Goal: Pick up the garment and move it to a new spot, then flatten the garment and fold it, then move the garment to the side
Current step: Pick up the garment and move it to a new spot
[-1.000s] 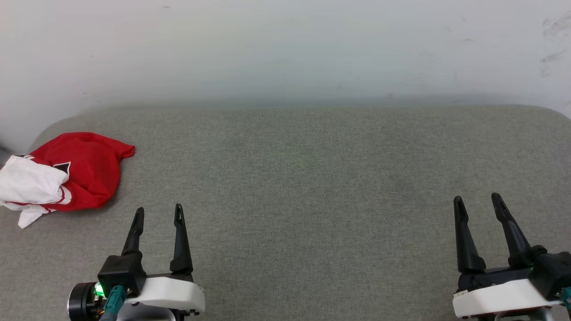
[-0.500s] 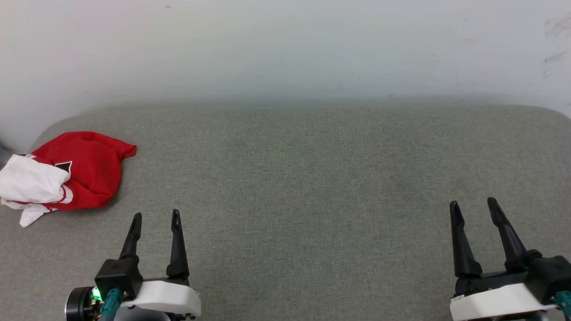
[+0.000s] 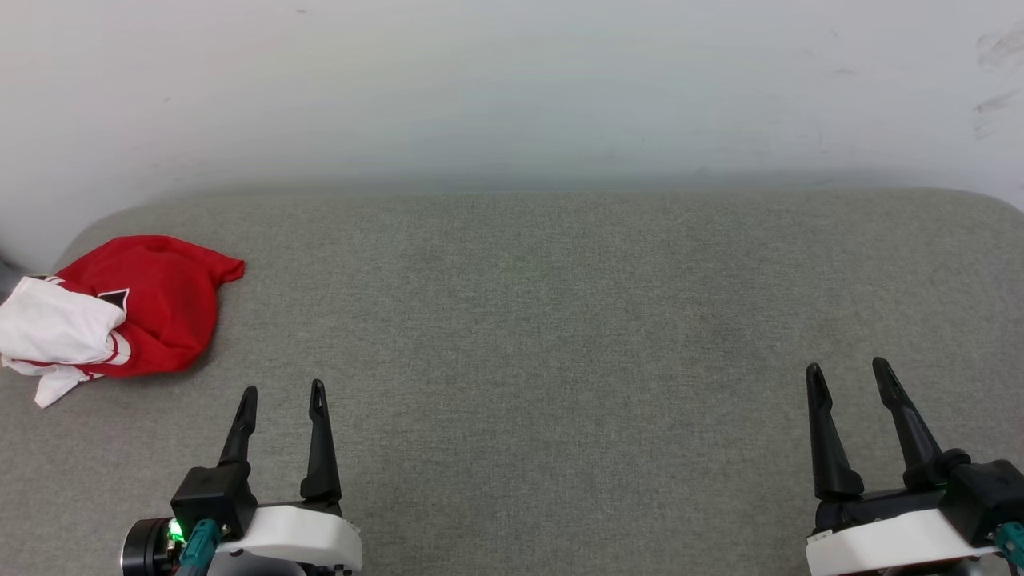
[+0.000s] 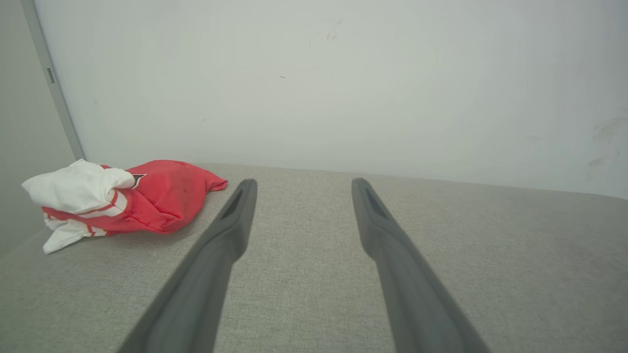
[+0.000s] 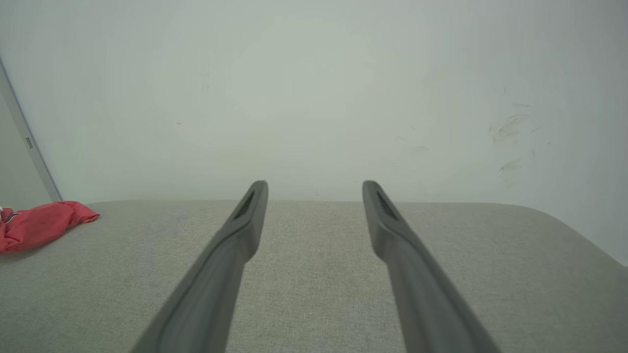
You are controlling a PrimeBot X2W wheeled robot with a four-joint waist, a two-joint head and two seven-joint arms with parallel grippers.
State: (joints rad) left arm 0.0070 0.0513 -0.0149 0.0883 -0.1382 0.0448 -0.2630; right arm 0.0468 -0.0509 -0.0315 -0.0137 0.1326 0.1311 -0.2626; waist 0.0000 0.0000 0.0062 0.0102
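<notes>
A grey woven fabric covers the counter (image 3: 560, 336), which fills the lower part of the head view and runs flat and smooth from the near edge to the wall. Nearest the camera, the left gripper (image 3: 283, 387) sits at the lower left and the right gripper (image 3: 847, 364) at the lower right. Both hang well above the cloth surface with their dark fingers pointing away toward the wall. Each pair of jaws stands spread wide with nothing between them, and bare grey fabric shows through both gaps in the wrist views.

Farther out and to the left of the left gripper, apart from its fingertips, the garment (image 3: 160, 304) lies in a loose crumpled heap near the counter's rounded far-left corner. Its red body bulges upward, a white sleeve is bunched over the left side, red-and-white striped trim shows along the lower folds, and a small black-and-white patch peeks out where red meets white. The rest of the surface, across the middle and over to the rounded right corner, carries no other thing.

Behind the counter rises a plain pale wall (image 3: 512, 88), with faint dark scuff marks (image 3: 992, 80) on its upper right. In the left wrist view a narrow grey vertical strip (image 4: 54, 83) runs up the wall at the far left, behind the garment.
</notes>
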